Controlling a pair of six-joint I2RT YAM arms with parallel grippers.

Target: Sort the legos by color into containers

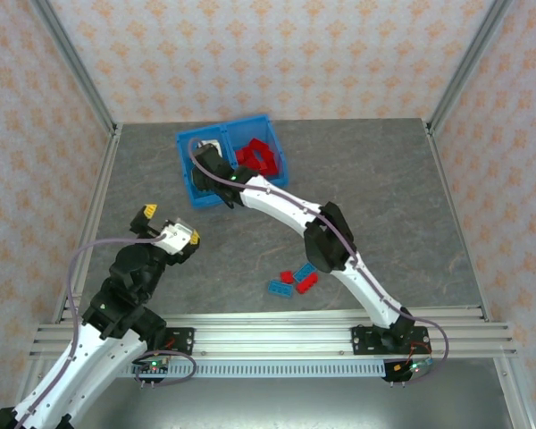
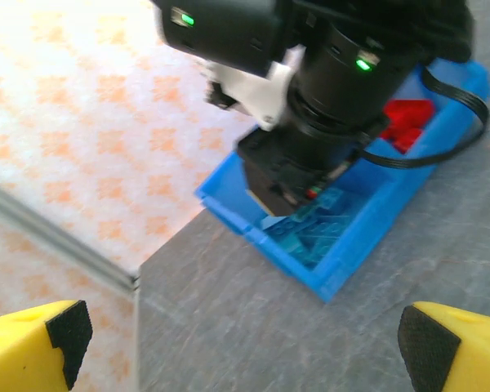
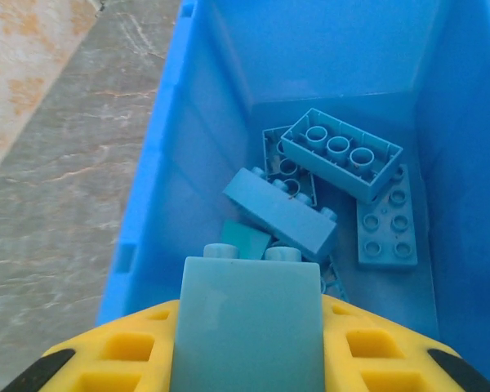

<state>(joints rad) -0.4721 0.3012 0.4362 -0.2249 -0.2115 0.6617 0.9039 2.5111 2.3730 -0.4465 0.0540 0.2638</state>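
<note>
Across the grey marbled table (image 1: 384, 197), boxed on three sides by orange-patterned walls (image 1: 250, 54) and metal posts (image 1: 76, 67), the bin (image 1: 193, 192) sits by the far edge, left of centre and slightly skewed. Its left compartment (image 3: 335, 49) holds teal bricks (image 3: 340, 153); its right compartment (image 1: 281, 161) holds red bricks (image 1: 255, 158). The right gripper (image 1: 216, 168) hangs over the left compartment, clamped on a teal brick (image 3: 249, 327). The left gripper (image 1: 170, 225) hovers over the near-left part of the table, fingers wide apart, holding nothing. Loose bricks (image 1: 295, 280), red and blue, lie close to the near edge, about centre. Open surface runs along the right edge and into the far-right corner.
</note>
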